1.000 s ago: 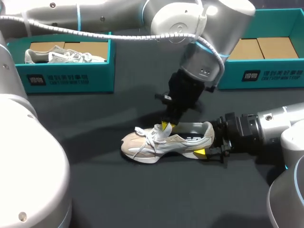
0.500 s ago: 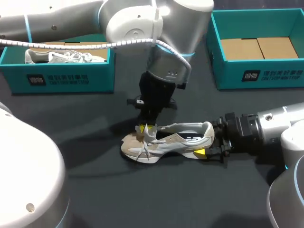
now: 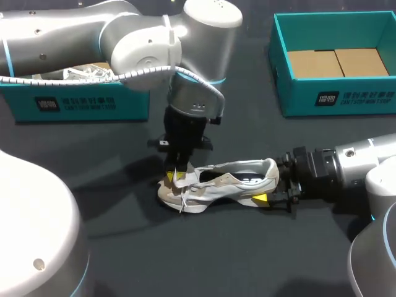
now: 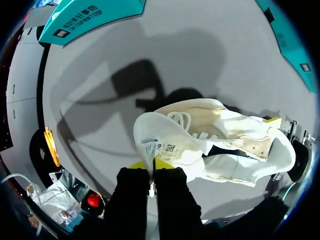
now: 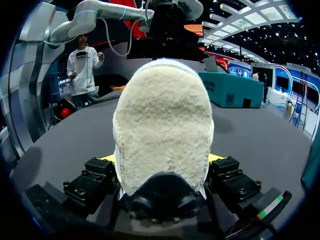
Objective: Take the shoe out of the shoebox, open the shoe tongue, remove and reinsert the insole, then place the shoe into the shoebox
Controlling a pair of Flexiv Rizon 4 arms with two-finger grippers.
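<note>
A beige and white shoe lies on its sole in the middle of the dark table, toe to the left. My left gripper stands over the toe end, shut on the white shoe tongue, which is folded forward over the laces. In the left wrist view that gripper pinches the tongue's edge, and the shoe's mouth lies open beyond it. My right gripper holds the heel from the right. In the right wrist view the fuzzy heel fills the gap of this gripper, with a finger on each side.
A teal shoebox at the back left holds another shoe. A second teal shoebox at the back right shows only its cardboard floor. The left arm's big links hang over the table's left half.
My left gripper has moved left from the shoe's middle to over its toe, drawing the tongue forward with it. The right arm and the shoe's heel have stayed still.
</note>
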